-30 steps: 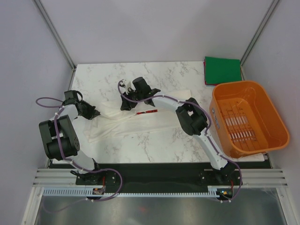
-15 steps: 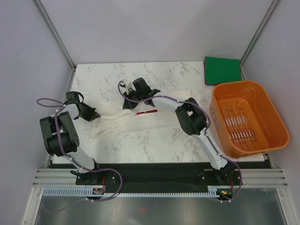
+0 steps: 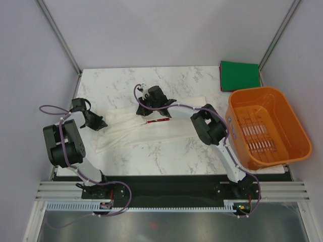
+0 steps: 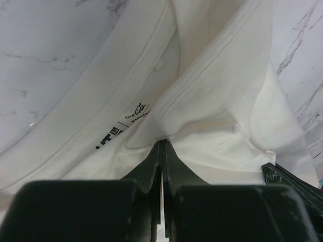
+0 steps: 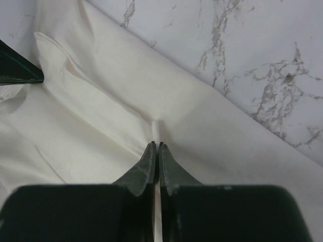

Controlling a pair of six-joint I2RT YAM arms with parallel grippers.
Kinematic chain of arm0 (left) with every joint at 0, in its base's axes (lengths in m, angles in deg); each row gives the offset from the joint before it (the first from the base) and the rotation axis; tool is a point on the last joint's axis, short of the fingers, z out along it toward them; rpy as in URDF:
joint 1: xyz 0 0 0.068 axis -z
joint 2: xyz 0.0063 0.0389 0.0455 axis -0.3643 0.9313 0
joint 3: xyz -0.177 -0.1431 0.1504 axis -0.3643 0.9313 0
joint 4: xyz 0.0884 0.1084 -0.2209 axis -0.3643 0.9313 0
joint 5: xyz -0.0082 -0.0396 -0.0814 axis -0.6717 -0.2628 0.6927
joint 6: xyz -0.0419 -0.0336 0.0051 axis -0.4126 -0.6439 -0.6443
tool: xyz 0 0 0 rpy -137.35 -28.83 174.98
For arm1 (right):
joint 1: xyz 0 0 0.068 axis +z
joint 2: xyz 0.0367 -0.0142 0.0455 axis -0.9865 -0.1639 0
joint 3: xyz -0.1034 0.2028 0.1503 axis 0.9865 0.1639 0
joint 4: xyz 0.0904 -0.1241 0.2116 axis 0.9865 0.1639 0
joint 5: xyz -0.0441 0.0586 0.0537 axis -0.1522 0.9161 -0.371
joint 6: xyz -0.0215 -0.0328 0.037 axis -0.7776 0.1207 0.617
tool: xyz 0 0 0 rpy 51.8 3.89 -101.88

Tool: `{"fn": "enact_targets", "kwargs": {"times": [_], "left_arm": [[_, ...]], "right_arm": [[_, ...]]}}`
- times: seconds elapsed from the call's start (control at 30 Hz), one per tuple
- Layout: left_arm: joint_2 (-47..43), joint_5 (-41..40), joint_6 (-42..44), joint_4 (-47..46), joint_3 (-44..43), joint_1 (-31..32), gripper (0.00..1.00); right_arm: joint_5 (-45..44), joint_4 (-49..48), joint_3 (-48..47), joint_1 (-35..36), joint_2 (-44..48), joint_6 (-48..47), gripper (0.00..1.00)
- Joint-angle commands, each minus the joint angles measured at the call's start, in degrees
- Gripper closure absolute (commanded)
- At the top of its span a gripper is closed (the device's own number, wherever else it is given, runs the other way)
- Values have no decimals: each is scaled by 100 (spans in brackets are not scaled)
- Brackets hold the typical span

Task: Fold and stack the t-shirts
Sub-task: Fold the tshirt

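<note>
The white t-shirt (image 3: 169, 132) lies stretched in a loose band across the marble table, its red print (image 3: 157, 121) showing near the middle. My left gripper (image 3: 103, 123) is shut on a fold at the shirt's left end; in the left wrist view the jaws (image 4: 162, 142) pinch white cloth (image 4: 217, 101) beside the neck label (image 4: 136, 112). My right gripper (image 3: 143, 112) is shut on the shirt's upper edge, the tips (image 5: 157, 144) nipping a small ridge of fabric (image 5: 101, 116). The dark green t-shirt (image 3: 239, 74) lies folded square at the back right corner.
An orange slatted basket (image 3: 262, 91) stands at the right edge of the table, just in front of the green shirt. Bare marble (image 3: 116, 83) shows behind and in front of the white shirt. Grey walls and frame posts close in the table on three sides.
The right gripper has closed on the white shirt and shifted a little to the right with the cloth. The left gripper has stayed shut on its fold.
</note>
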Motion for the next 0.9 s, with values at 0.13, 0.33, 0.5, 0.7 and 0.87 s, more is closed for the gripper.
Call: {"fn": "enact_targets", "kwargs": {"times": [0.13,0.33,0.5,0.7,0.87], "left_arm": [[-340,-265,22,429,-310,-39,98],[-1130,-545,171,1001,-680,-39,89],[-1150,-687,162,1045,-416,-39,87],[-456,-959,101,1036,-214,-57,94],[123,-1460,119,1045,-389,-74,97]], "right_arm": [[-923,-379,235,-63,858,476,69],[-932,411,393,-63,1403,714,57],[-1186,615,1227,-54,2096,767,66],[-1459,703,2193,-63,3237,749,68],[-1722,756,2738,-63,3951,662,68]]}}
